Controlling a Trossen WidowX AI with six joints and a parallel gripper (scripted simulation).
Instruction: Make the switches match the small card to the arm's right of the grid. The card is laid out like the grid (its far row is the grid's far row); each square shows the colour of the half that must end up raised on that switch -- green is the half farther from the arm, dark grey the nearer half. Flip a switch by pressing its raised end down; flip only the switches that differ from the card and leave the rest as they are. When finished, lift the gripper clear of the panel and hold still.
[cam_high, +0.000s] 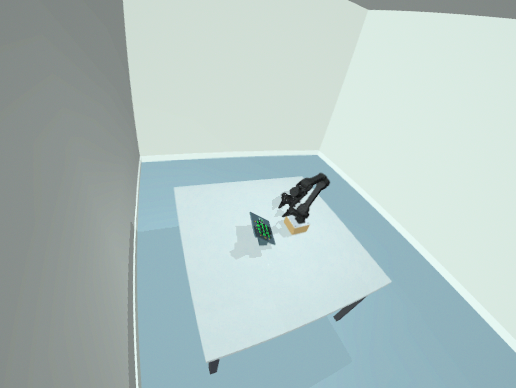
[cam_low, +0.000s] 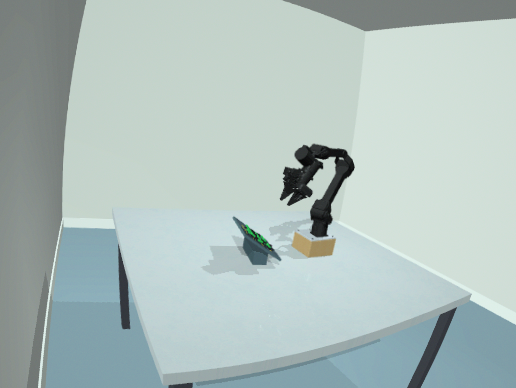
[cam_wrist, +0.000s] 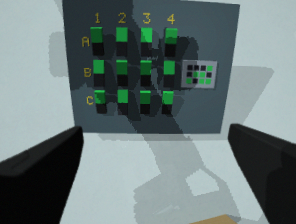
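Near the middle of the desk (cam_low: 300, 320) stands the switch panel (cam_wrist: 210, 107), a dark slate board tilted on a wedge support, its face turned toward the arm (cam_low: 336, 182). Wrist view: twelve rocker switches in a grid, columns labelled 1–4 in yellow along the far edge, rows A, B, C down the side. Each switch shows a green half farther from the arm and a dark half nearer; switch A1 (cam_wrist: 96, 40) and switch C4 (cam_wrist: 167, 102) mark opposite corners of the grid. Which half is raised on any one switch cannot be read with confidence at this resolution. Reference card (cam_wrist: 199, 74) lies on the panel face just beside column 4, level with row B: a pale grey rectangle with small squares, dark squares mostly along its far row, green ones mostly in the two nearer rows; exact cell-by-cell pattern is too small to confirm. Tool (cam_low: 295, 192) hangs in the air above the desk, between the panel and the arm's tan base block (cam_low: 325, 247), pointed down toward the panel and touching nothing. Fingers spread wide apart, one at each lower corner of the wrist view, nothing between them. Arm shadow falls across the panel and the desk.
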